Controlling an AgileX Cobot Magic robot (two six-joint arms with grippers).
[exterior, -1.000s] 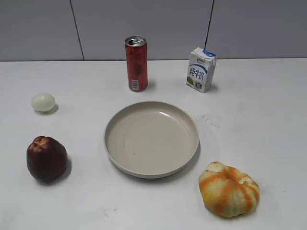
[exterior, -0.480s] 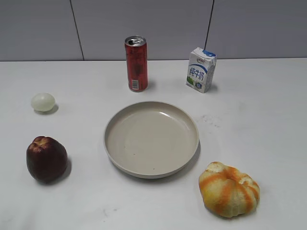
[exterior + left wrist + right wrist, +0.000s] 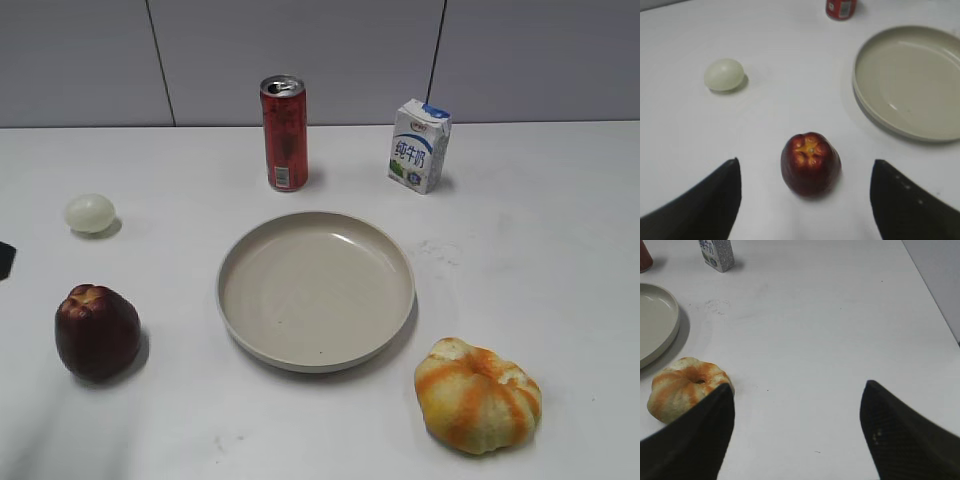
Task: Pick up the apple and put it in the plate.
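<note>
The dark maroon apple (image 3: 97, 331) stands upright on the white table at the front left, apart from the beige plate (image 3: 316, 353) in the middle. In the left wrist view the apple (image 3: 810, 163) lies just ahead of my open, empty left gripper (image 3: 805, 192), centred between its two dark fingers, and the plate's rim (image 3: 860, 107) lies to the right. Only a dark tip of the left arm (image 3: 5, 259) shows at the exterior view's left edge. My right gripper (image 3: 797, 425) is open and empty above bare table; it is out of the exterior view.
A pale egg (image 3: 90, 213) lies behind the apple. A red can (image 3: 284, 133) and a milk carton (image 3: 419, 146) stand at the back. An orange-and-yellow bread roll (image 3: 478, 395) sits at the front right, next to the right gripper's left finger (image 3: 687, 387).
A dark tip of the left arm has come into the exterior view at the left edge, above the apple. The objects have not moved.
</note>
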